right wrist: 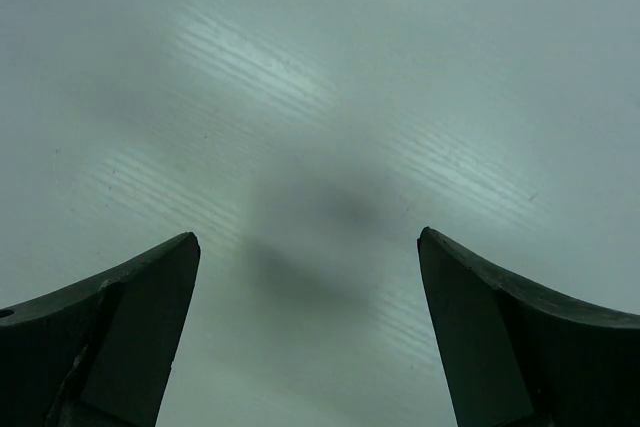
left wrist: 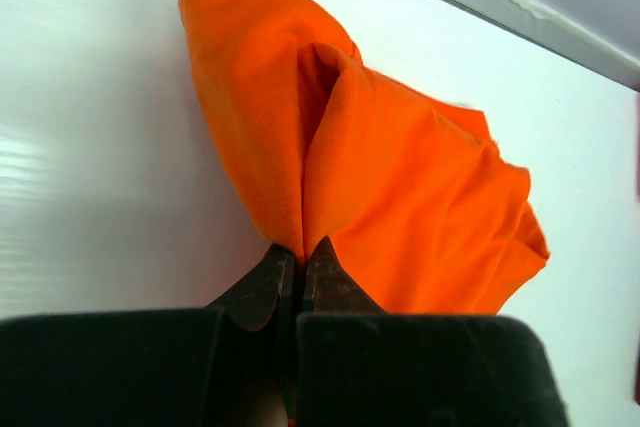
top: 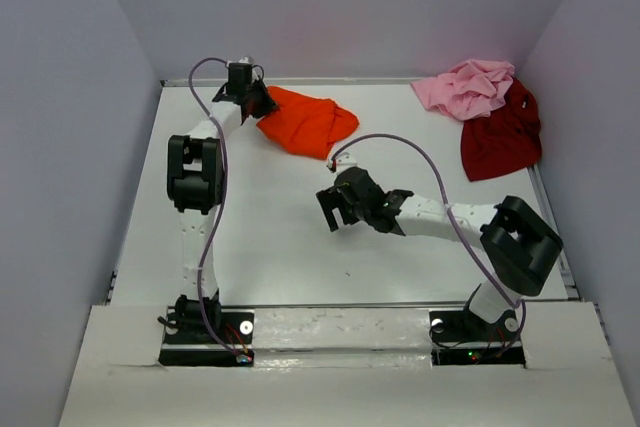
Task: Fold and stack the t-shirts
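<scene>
The left gripper (left wrist: pixel 303 255) pinched an edge of the bunched orange t-shirt (left wrist: pixel 400 197), while the right gripper (right wrist: pixel 308 247) hung with jaws spread wide over the white table (right wrist: pixel 320 67).

No text, label, brand, number or sign legible in any view. Plain unmarked cloth on the orange t-shirt (top: pixel 308 123), pink t-shirt (top: pixel 466 88) and dark red t-shirt (top: pixel 500 137); likewise the white worktop (top: pixel 280 237).

A flat white matte table (top: pixel 280 247) with faint ribbed streaks stands enclosed by plain pale grey walls (top: pixel 350 7); a white board (top: pixel 340 387) spans its near edge
</scene>
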